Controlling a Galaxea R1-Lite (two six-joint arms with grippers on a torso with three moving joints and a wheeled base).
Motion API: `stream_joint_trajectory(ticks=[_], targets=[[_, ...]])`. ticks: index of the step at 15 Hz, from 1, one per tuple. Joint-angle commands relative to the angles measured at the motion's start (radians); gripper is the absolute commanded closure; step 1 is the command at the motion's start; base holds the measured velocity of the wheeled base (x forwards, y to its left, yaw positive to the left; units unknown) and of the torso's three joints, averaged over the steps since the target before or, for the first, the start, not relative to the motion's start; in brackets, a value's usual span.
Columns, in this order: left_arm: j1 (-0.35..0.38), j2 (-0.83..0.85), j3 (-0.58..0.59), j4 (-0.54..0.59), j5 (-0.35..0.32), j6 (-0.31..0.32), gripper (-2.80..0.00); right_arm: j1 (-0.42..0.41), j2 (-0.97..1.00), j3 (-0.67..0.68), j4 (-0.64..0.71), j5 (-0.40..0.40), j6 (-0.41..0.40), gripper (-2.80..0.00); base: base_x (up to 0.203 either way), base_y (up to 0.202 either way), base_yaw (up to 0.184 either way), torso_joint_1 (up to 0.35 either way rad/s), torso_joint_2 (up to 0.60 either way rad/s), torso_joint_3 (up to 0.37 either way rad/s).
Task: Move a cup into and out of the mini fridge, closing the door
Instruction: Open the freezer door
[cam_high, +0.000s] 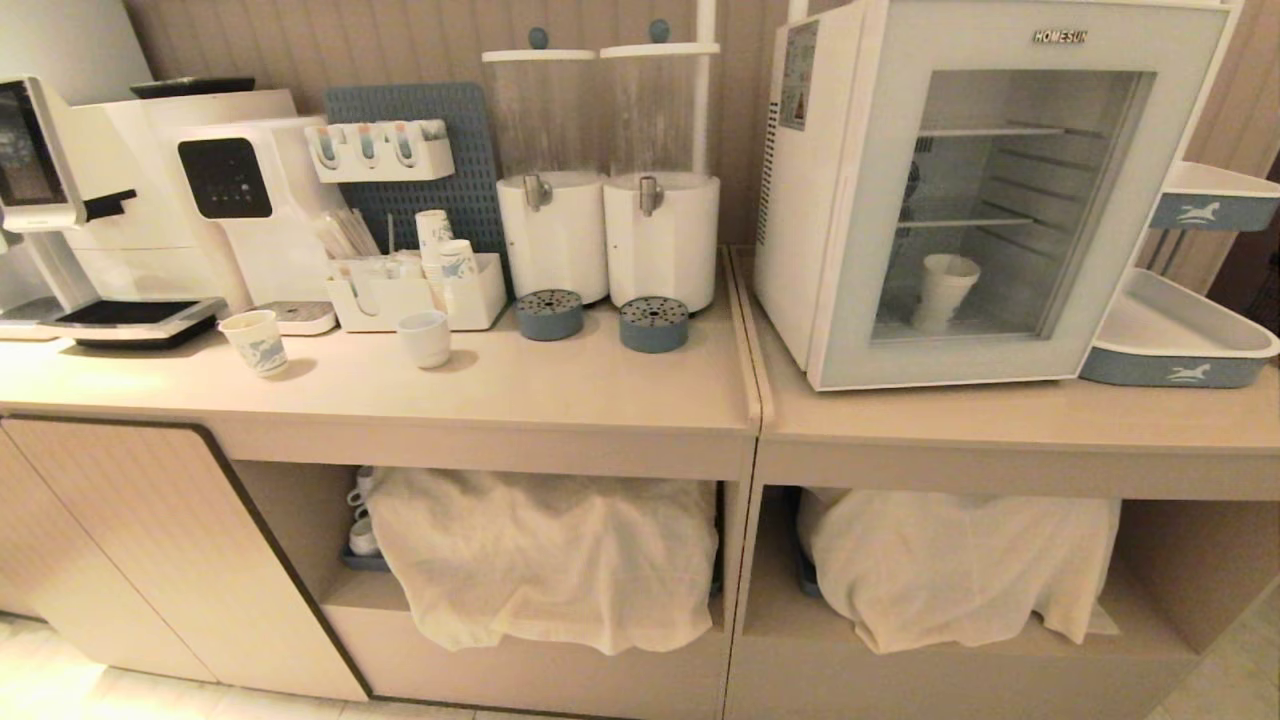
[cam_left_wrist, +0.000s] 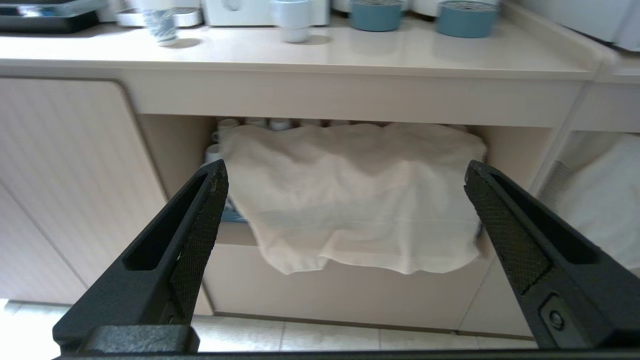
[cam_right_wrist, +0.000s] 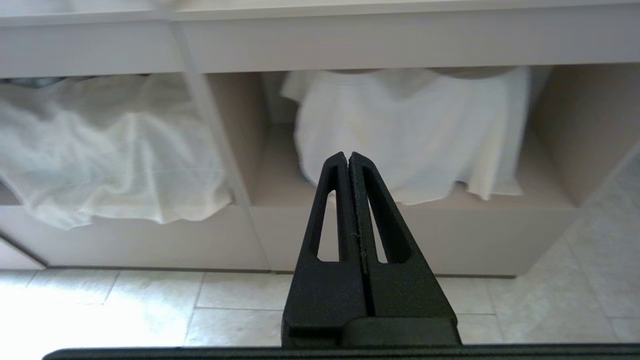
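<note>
The white mini fridge (cam_high: 800, 230) stands on the right counter, its glass door (cam_high: 1010, 205) closed. Through the glass I see the tall white cup (cam_high: 943, 291) upright on the fridge floor. Neither arm shows in the head view. My left gripper (cam_left_wrist: 345, 180) hangs low before the left cabinet shelf, open, with nothing between its fingers. My right gripper (cam_right_wrist: 348, 159) hangs low before the right shelf, shut and empty.
On the left counter stand a patterned paper cup (cam_high: 255, 342), a squat white cup (cam_high: 425, 338), two drink dispensers (cam_high: 605, 170), a cup holder tray (cam_high: 420, 290) and coffee machines (cam_high: 150, 210). White cloths (cam_high: 540, 560) cover the lower shelves. Blue-white trays (cam_high: 1180, 340) sit right of the fridge.
</note>
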Motion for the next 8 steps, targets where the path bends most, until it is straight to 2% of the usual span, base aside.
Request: stream_joint_trajectory(ticks=[1, 8], targets=[[0.001, 0.001, 0.018, -0.001, 0.000, -0.002, -2.80, 0.001, 0.002, 0.000, 0.001, 0.000, 0.000, 0.00, 0.001, -0.186, 0.002, 0.001, 0.00, 0.003], [0.001, 0.001, 0.018, -0.001, 0.000, -0.002, -2.80, 0.000, 0.002, 0.000, 0.001, 0.000, 0.000, 0.00, 0.000, -0.197, 0.000, 0.000, 0.00, 0.002]])
